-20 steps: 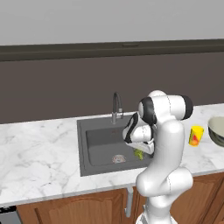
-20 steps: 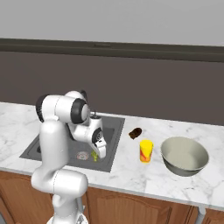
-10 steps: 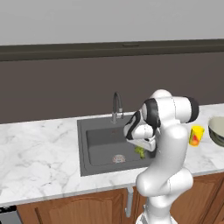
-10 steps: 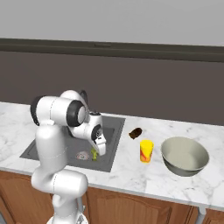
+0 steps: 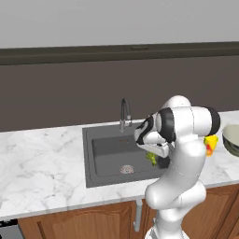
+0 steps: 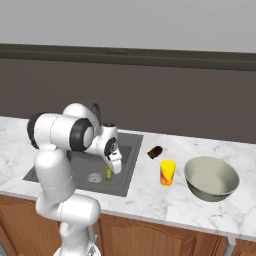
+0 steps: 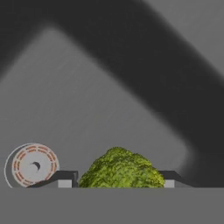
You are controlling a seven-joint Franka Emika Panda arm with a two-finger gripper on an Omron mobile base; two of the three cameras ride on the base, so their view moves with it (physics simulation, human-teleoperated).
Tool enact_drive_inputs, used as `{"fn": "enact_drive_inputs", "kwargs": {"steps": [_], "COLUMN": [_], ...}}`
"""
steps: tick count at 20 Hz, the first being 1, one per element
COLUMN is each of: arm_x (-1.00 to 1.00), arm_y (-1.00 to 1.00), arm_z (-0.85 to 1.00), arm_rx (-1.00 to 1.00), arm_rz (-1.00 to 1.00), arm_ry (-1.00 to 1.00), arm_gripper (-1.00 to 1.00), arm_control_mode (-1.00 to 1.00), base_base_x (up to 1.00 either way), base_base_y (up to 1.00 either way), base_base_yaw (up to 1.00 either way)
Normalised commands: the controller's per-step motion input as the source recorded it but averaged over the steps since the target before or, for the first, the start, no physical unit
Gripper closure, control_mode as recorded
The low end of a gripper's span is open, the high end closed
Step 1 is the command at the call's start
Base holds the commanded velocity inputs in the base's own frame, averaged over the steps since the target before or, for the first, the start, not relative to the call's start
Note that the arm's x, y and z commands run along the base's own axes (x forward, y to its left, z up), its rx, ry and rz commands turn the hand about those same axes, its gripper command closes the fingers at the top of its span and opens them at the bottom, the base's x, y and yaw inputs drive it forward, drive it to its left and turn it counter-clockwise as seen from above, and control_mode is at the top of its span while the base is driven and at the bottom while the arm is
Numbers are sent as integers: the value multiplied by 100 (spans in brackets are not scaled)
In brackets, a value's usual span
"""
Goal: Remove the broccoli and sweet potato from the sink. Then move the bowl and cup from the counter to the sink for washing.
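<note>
The broccoli (image 7: 120, 168) sits between the two finger tips of the pincer (image 7: 117, 180), whose jaws are closed on its sides, holding it over the dark sink (image 5: 109, 149) near the round drain (image 7: 31, 165). The sweet potato (image 6: 155, 151) lies on the marble surface (image 6: 150, 192) beside the basin, with the yellow cup (image 6: 167, 172) and the bowl (image 6: 211, 178) further right.

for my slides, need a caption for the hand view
Lumpy yellow-green broccoli floret between the gripper's dark fingertips, round metal drain beside it.
</note>
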Motion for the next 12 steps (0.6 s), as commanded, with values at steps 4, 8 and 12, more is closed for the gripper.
{"fn": "enact_drive_inputs", "kwargs": {"steps": [4,8,12], "arm_x": [-1,-3,-1], "arm_y": [-24,-24,-12], "arm_z": [41,43,47], "arm_rx": [0,0,0], "arm_rz": [0,0,0], "arm_ry": [0,-2,-4], "arm_gripper": [100,100,100], "arm_control_mode": [-100,-100,-100], "base_base_x": [0,0,0], "base_base_y": [0,0,0], "base_base_yaw": [0,0,0]}}
